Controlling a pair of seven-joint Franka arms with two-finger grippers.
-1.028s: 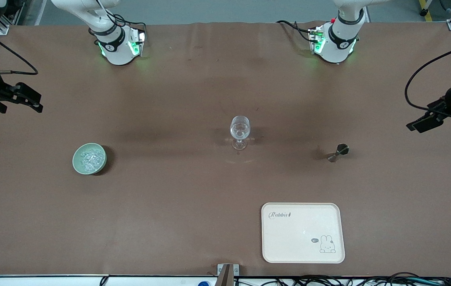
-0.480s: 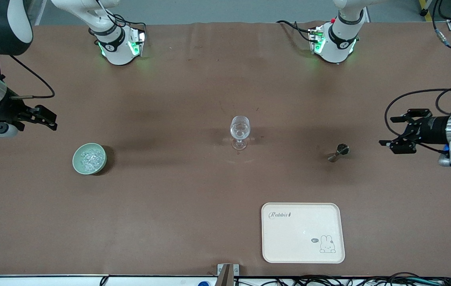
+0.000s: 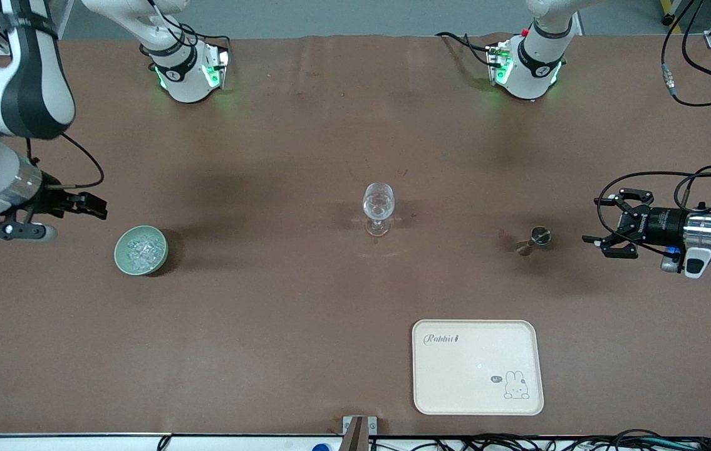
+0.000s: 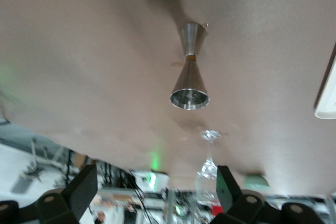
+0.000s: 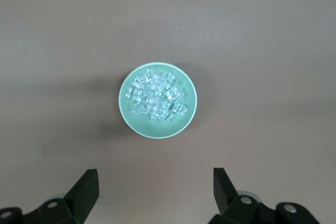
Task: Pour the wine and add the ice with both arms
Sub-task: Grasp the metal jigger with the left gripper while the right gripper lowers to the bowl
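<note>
The ice (image 3: 140, 248) is a heap of small clear cubes in a pale green bowl (image 3: 121, 260) toward the right arm's end of the table. My right gripper (image 3: 99, 208) is open and empty, over the bare table just beside the bowl; its wrist view shows the bowl (image 5: 131, 121) and ice (image 5: 156, 97) ahead of the open gripper (image 5: 155, 187). A clear wine glass (image 3: 378, 203) stands mid-table. A steel jigger (image 3: 534, 240) stands toward the left arm's end. My left gripper (image 3: 592, 220) is open and empty, level with the jigger and apart from it; the left wrist view shows the jigger (image 4: 189, 74) and glass (image 4: 209, 166).
A cream tray (image 3: 478, 366) with a rabbit print lies nearer the front camera than the jigger; its edge shows in the left wrist view (image 4: 326, 93). The two arm bases stand along the table's edge farthest from the front camera.
Both arms have swung in from the table's ends. The right gripper has come down toward the ice bowl, and the left gripper toward the jigger. Nothing on the table has moved.
</note>
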